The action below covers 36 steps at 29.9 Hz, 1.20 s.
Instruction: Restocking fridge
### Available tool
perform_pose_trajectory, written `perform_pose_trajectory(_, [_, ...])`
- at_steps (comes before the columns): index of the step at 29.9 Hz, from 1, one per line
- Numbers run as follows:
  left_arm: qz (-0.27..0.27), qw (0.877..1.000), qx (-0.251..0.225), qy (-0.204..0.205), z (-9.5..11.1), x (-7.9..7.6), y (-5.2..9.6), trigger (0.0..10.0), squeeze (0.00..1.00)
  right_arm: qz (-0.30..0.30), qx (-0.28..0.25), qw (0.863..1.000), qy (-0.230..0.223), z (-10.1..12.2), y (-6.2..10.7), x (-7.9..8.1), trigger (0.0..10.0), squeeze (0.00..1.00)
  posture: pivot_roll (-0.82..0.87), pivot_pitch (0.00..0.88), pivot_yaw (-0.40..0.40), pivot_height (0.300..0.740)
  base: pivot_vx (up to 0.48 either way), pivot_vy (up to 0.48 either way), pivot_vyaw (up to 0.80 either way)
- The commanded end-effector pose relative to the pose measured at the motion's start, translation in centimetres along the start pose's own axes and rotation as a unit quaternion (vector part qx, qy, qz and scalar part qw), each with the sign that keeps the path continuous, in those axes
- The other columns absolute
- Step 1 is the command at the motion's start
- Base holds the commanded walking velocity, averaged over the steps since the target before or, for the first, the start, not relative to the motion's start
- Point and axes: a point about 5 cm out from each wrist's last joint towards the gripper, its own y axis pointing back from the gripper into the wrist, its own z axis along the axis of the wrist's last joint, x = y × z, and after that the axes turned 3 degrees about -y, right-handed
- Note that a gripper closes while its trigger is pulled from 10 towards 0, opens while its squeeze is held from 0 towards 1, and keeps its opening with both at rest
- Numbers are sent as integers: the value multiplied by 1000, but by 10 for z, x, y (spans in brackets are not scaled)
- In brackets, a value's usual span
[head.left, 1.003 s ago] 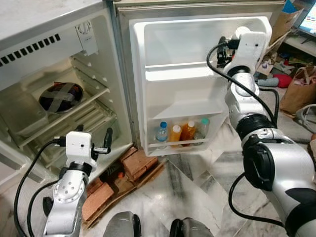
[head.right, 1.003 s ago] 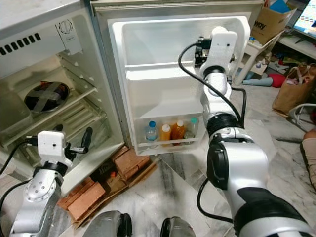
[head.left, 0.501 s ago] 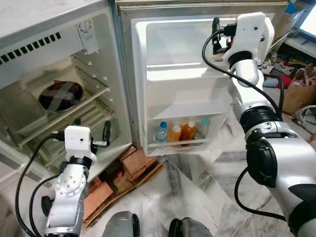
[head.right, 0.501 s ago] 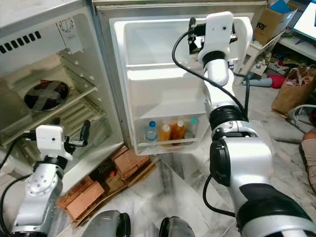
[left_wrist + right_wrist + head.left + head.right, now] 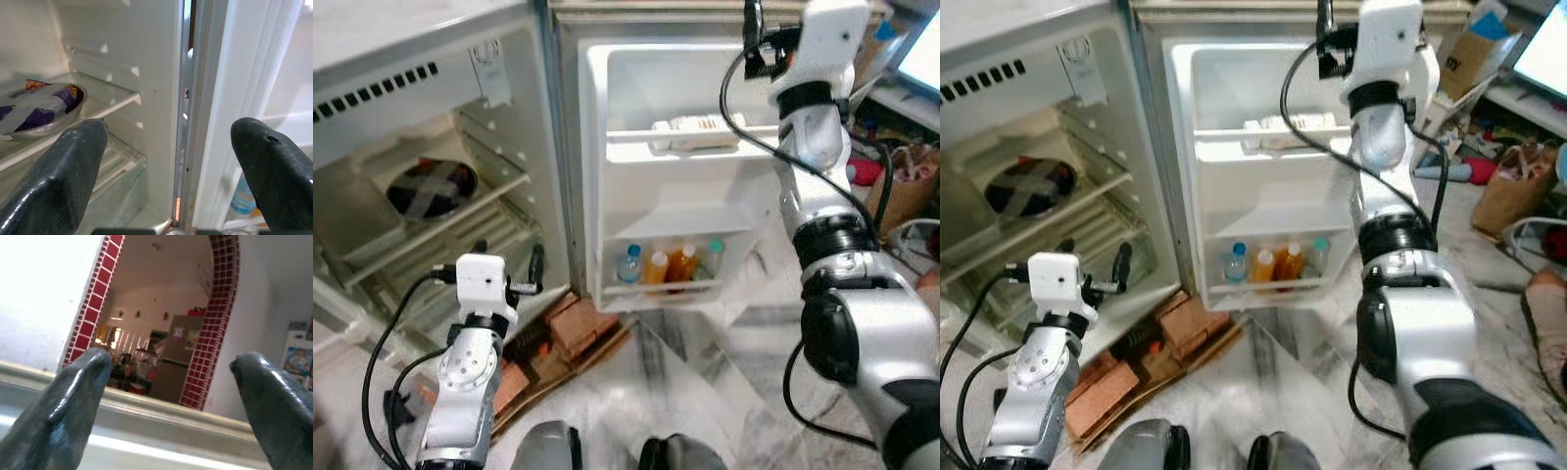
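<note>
Now we lift our right pincer (image 5: 166, 396) straight up, fingers wide and empty, clear of the fridge door's (image 5: 607, 245) top edge (avoid snagging the cable). White packet (image 5: 697, 133) lies on the upper door shelf, below the pincer. Left pincer (image 5: 168, 166) hangs wide near the fridge interior.

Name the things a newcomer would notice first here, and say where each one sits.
The open fridge door faces the camera, with a white package lying on its upper shelf and a row of bottles standing in its bottom rack. The right tool is raised above the door's top edge, open and empty. Inside the fridge, a taped bowl sits on a shelf, and the open left tool hovers low beside it.
</note>
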Motion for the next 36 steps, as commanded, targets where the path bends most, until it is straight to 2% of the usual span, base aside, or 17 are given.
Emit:
perform_pose_trajectory(1, [3, 1000, 2, -1, -2, -1, 0, 10000, 0, 3, -10, 1000, -1, 5, 0, 0, 10000, 1000, 119, 0, -82, 740, 0, 0, 0])
perform_pose_trajectory(2, [3, 1000, 1, -2, -3, -1, 0, 10000, 0, 3, -5, 1000, -2, 0, 10, 0, 10000, 1000, 117, 0, -82, 740, 0, 0, 0])
perform_pose_trajectory(3, [2, 1000, -1, -1, -3, -2, -2, 10000, 0, -1, 18, 1000, -6, -11, 31, 1, 10000, 1000, 106, 0, -79, 740, 0, 0, 0])
perform_pose_trajectory(6, [1, 1000, -2, -1, -2, -3, -4, 10000, 0, -3, 30, 1000, -9, -16, 41, 1, 10000, 1000, 106, 0, -79, 740, 0, 0, 0])
perform_pose_trajectory(7, [-1, 1000, -2, -1, -2, -4, -4, 10000, 0, -1, 36, 999, -8, -18, 47, 3, 10000, 1000, 97, 0, -78, 740, 0, 0, 0])
perform_pose_trajectory(8, [-5, 1000, -4, -2, -2, -5, -6, 10000, 0, -5, 52, 998, -18, -23, 60, 6, 10000, 1000, 92, 0, -75, 740, 0, -259, 0])
perform_pose_trajectory(10, [-8, 1000, -5, -2, -3, -6, -7, 10000, 0, -3, 58, 998, -16, -26, 70, 9, 10000, 1000, 87, 0, -72, 740, 0, -283, 0])
perform_pose_trajectory(16, [-10, 1000, -6, -2, -3, -6, -7, 10000, 0, 10, 56, 998, -4, -27, 82, 17, 10000, 1000, 84, 0, -72, 740, 0, -378, 0])
perform_pose_trajectory(19, [-11, 1000, -7, -3, -3, -7, -8, 10000, 0, 13, 68, 998, -9, -31, 90, 22, 10000, 1000, 84, 0, -72, 740, 0, -420, 0])
perform_pose_trajectory(21, [-10, 1000, -8, -3, -4, -7, -8, 10000, 0, 17, 87, 996, -13, -30, 101, 25, 10000, 1000, 87, 0, -75, 740, 0, -420, 0])
perform_pose_trajectory(22, [-10, 1000, -9, -3, -4, -7, -8, 10000, 0, 21, 102, 994, -17, -32, 108, 28, 10000, 969, 87, 0, -76, 740, 0, -442, 0])
perform_pose_trajectory(24, [-10, 1000, -9, -4, -5, -7, -8, 10000, 0, 21, 107, 994, -18, -32, 111, 29, 10000, 969, 87, 0, -76, 740, 0, -442, 0])
perform_pose_trajectory(25, [-10, 1000, -10, -4, -5, -8, -9, 10000, 0, 20, 120, 992, -25, -34, 115, 30, 10000, 702, 87, 0, -77, 740, 0, -454, 0])
perform_pose_trajectory(26, [-9, 1000, -11, -4, -5, -8, -9, 10000, 0, 16, 140, 990, -34, -39, 120, 31, 10000, 4, 85, 0, -77, 740, 0, -461, 0])
perform_pose_trajectory(34, [-7, 1000, -10, -4, -7, -9, -10, 10000, 0, -4, 201, 977, -68, -55, 133, 29, 10000, 0, 83, 0, -78, 740, 0, -458, 0])
perform_pose_trajectory(36, [-8, 1000, -8, -6, -9, -9, -9, 10000, 0, -7, 219, 971, -100, -57, 133, 31, 10000, 0, 79, 0, -78, 740, 0, -465, 0])
